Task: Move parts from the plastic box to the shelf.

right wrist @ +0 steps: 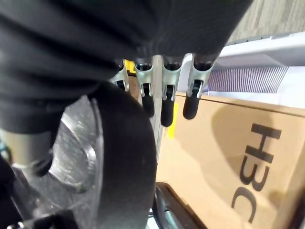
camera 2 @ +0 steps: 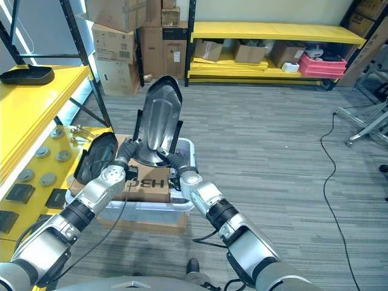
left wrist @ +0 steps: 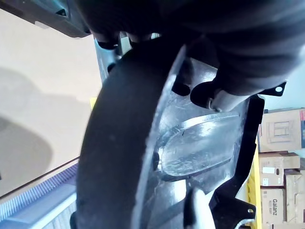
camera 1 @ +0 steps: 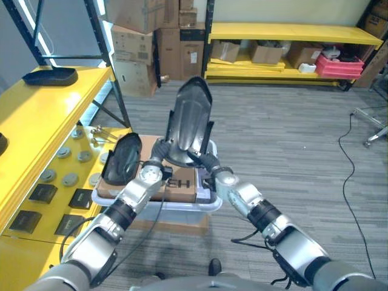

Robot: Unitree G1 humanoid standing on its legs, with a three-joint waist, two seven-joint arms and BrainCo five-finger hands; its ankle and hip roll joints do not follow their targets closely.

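Note:
A large black shell-shaped part point(camera 1: 193, 118) with a silvery inner face stands upright above the clear plastic box point(camera 1: 182, 207). My left hand point(camera 1: 159, 150) grips its lower left edge and my right hand point(camera 1: 206, 162) is opening at its lower right edge. In the left wrist view a finger point(left wrist: 209, 93) presses on the part's inner face point(left wrist: 200, 138). The right wrist view has the fingers point(right wrist: 164, 95) down behind the part's black rim point(right wrist: 128, 157). A second, smaller black part point(camera 1: 123, 159) lies on the left end of a brown cardboard box point(camera 1: 182, 182) in the plastic box.
A yellow shelf point(camera 1: 36, 115) runs along the left, with a black tray-like part point(camera 1: 50, 76) on top and several round grey and square black parts point(camera 1: 66, 179) on the level below. Stacked cartons point(camera 1: 151, 42) and another yellow rack point(camera 1: 291, 30) stand at the back.

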